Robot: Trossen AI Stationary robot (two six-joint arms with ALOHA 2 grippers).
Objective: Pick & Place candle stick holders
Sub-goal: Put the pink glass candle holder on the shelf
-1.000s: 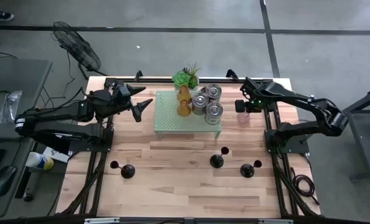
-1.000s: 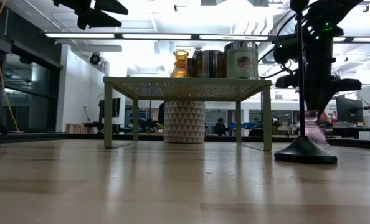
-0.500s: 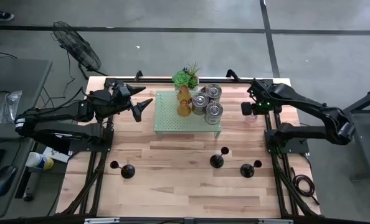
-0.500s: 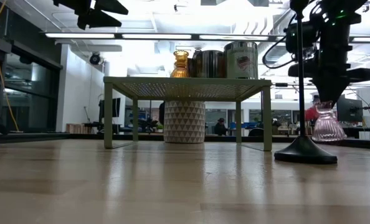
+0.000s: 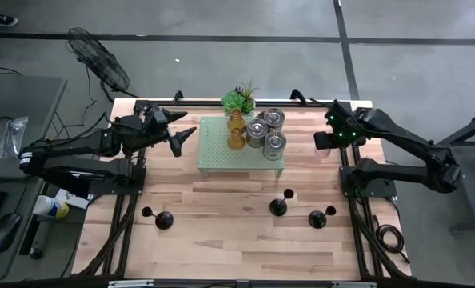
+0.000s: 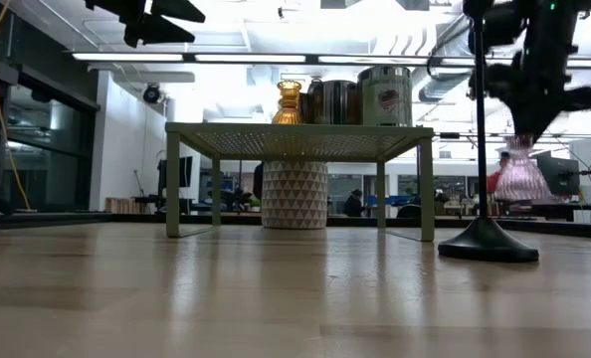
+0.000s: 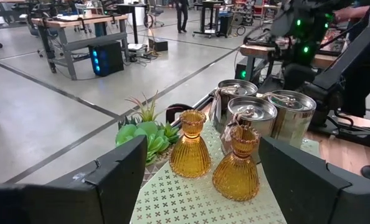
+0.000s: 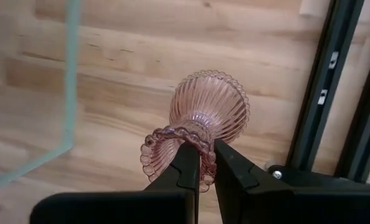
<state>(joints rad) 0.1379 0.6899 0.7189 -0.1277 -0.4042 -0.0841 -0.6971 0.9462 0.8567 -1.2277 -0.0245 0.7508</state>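
Holder, pink ribbed glass — right gripper is pinching its beaded rim, lifting it clear of the table near the right edge, and should be carrying it level to avoid slipping — left gripper is hanging spread beside the stand.

left claw: spread, hovering | right claw: clamped, raised
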